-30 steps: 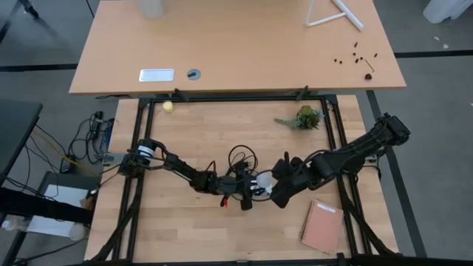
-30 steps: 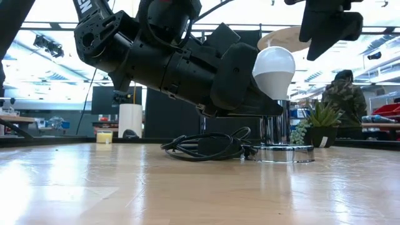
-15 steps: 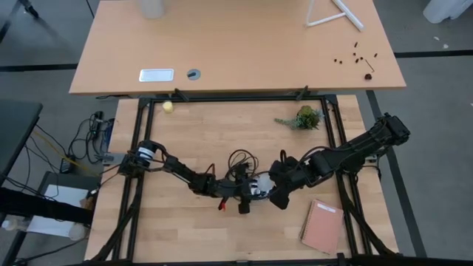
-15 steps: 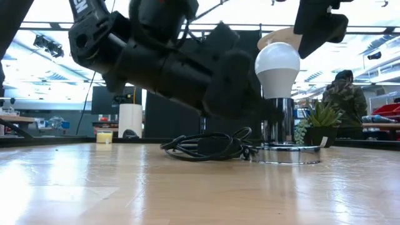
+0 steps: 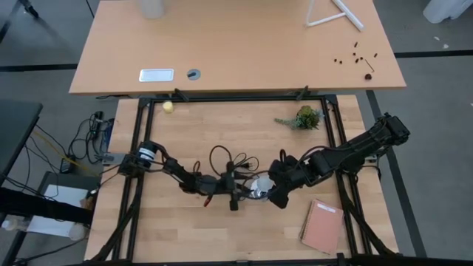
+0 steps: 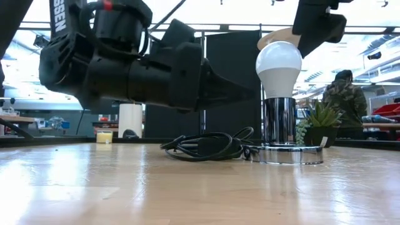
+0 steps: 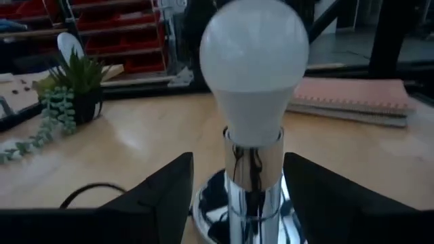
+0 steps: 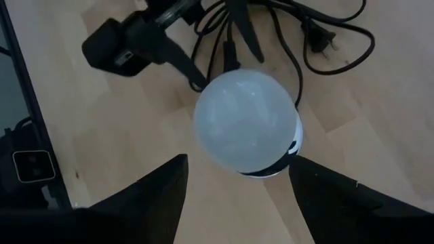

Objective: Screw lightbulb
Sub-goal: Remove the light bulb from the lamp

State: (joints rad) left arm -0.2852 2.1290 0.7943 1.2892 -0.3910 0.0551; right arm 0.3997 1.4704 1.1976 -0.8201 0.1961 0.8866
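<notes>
"Where is the lightbulb (image 6: 279,67)?"

"It stands upright in the shiny socket (image 6: 279,125), near the middle of the tabletop (image 5: 185,229). Nothing is holding it."

"And the grippers?"

"The left gripper (image 7: 237,186) is spread, level with the socket and not touching it. The right gripper (image 8: 237,183) is spread too, hanging just above the bulb."

"What could go wrong?"

"The bulb may not be screwed in tight yet. A bump from an arm could tip it, or the black cord (image 5: 229,164) could snag and drag the socket."

"How many things?"

"One bulb, one socket, one cord, one plant (image 5: 304,117), one notebook (image 5: 323,225), two grippers."
</notes>
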